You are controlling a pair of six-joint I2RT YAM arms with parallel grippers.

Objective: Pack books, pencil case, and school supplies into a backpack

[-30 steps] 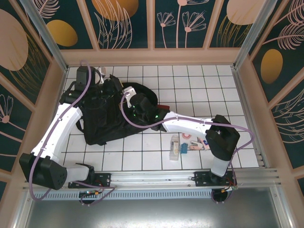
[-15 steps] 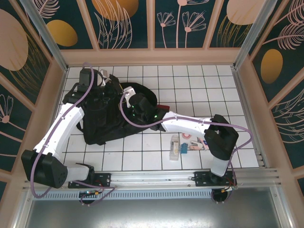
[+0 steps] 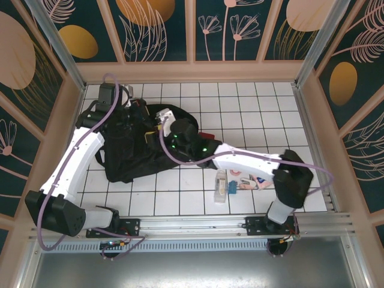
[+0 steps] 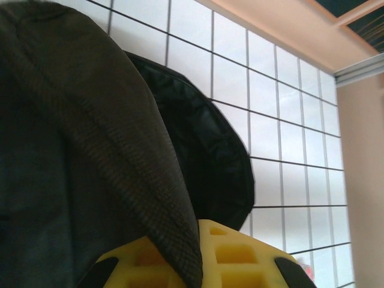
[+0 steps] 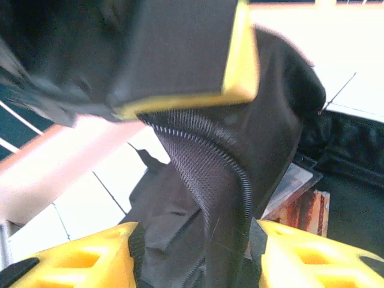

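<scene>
1. The backpack [image 3: 129, 159] is lying on the left half of the white tiled table [image 3: 252, 114]. It is slumped and unevenly folded.
2. The left gripper [image 3: 133, 102] is being held at the far left corner of the backpack. In the left wrist view, the left gripper [image 4: 192, 264] is being pressed shut on a fold of the black backpack fabric [image 4: 72, 150]. The fold is pinched between the yellow fingers [image 4: 234, 255] and is rising away from them.
3. The right gripper [image 3: 158, 117] is being held over the far middle of the backpack, near the left gripper. In the right wrist view, the jaws of the right gripper [image 5: 195, 264] are standing apart, and nothing is being clamped by the yellow fingers [image 5: 78, 264]. A ridge of backpack mesh [image 5: 204, 180] with a zip edge is standing in the gap. The ridge is possibly brushing the pads, but this view is too close to confirm it.
4. One orange book [image 5: 303, 213] is showing as a corner behind the mesh ridge, against the black fabric. In the top view, a red edge of another book [image 3: 207, 137] is showing at the right side of the backpack.
5. The school supplies are lying on the table right of the backpack and apart from it, beside the right forearm. An elongated clear packet [image 3: 221, 186] is lying there, with the pink tape roll [image 3: 235, 174] just beside it. The smaller pieces are too small to be told apart.
</scene>
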